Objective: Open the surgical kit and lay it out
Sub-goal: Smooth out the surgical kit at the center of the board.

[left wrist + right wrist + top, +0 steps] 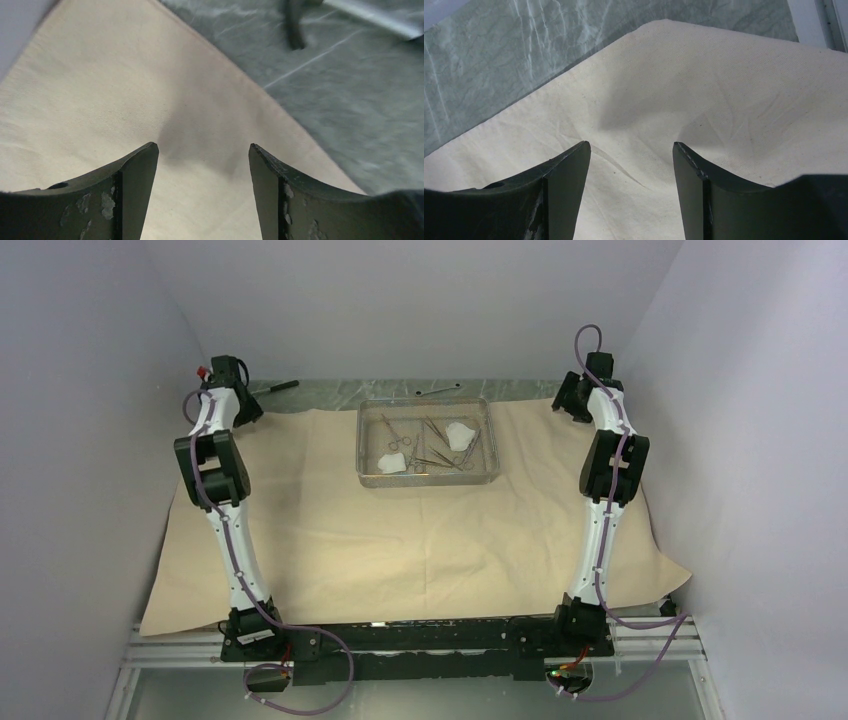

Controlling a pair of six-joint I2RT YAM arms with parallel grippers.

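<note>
I count one wrap sheet, one mesh tray, two gauze pads, one hammer and one wrench (steel instruments too tangled to tally).

Both arms reach far forward from their bases at the near edge, each bending at a dark elbow about halfway along. The left arm leans out toward the left side and the right arm toward the right, so the two wrists sit well apart at the far end. The left gripper and the right gripper both point downward, their dark fingers spread wide apart.
</note>
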